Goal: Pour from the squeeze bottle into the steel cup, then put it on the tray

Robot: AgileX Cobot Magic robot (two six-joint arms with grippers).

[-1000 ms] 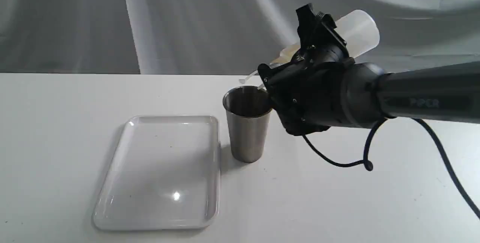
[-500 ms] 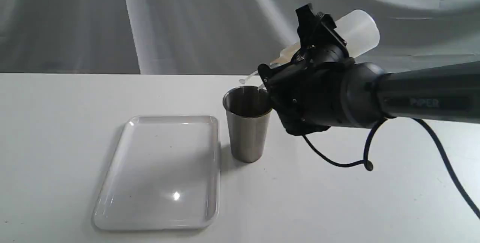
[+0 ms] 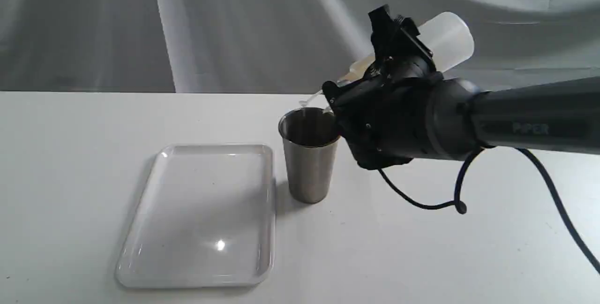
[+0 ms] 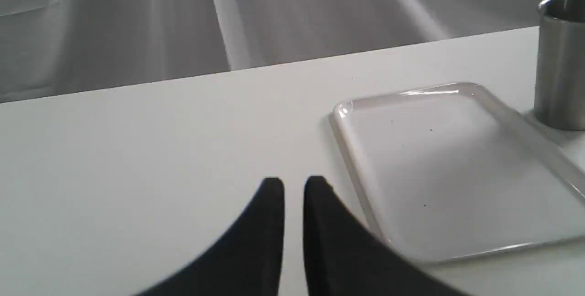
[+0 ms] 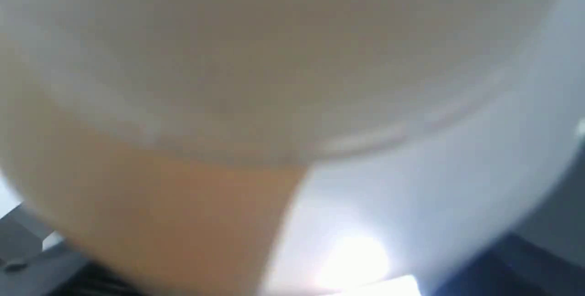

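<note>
Almost nothing has shifted over the last second: the right arm holds the same pouring pose, and the nozzle end of the squeeze bottle (image 3: 445, 36) sits over the cup much as before. The right gripper (image 3: 396, 36) is clamped around the bottle's body, its black fingers (image 3: 385, 21) pressed on either side of it. The bottle is tipped steeply, its base raised toward the backdrop cloth (image 3: 234, 27) and its cone nozzle pointing down at the steel cup (image 3: 309, 163). The nozzle tip hangs just above the cup's rolled rim, on the side nearer the arm, partly hidden by the wrist housing. The thin tethered cap (image 3: 308, 100) dangles beside it over the cup's mouth. Whether liquid is running out cannot be told from these views.

From the right wrist camera the bottle (image 5: 292, 58) fills the frame, blurred, with amber-orange liquid (image 5: 137, 204) pooled against its wall.

The cup stands upright on the white table (image 3: 70, 154), just beside the far right corner of the tray (image 3: 201, 210) but not on it. The white tray lies flat and carries nothing.

The left gripper (image 4: 294, 186) hovers well above the table near the tray (image 4: 457, 172), its two dark fingers nearly together with only a narrow slit between them, gripping nothing. That camera catches the cup (image 4: 560, 67) at the tray's far side. A black cable (image 3: 422, 203) loops beneath the right wrist.
</note>
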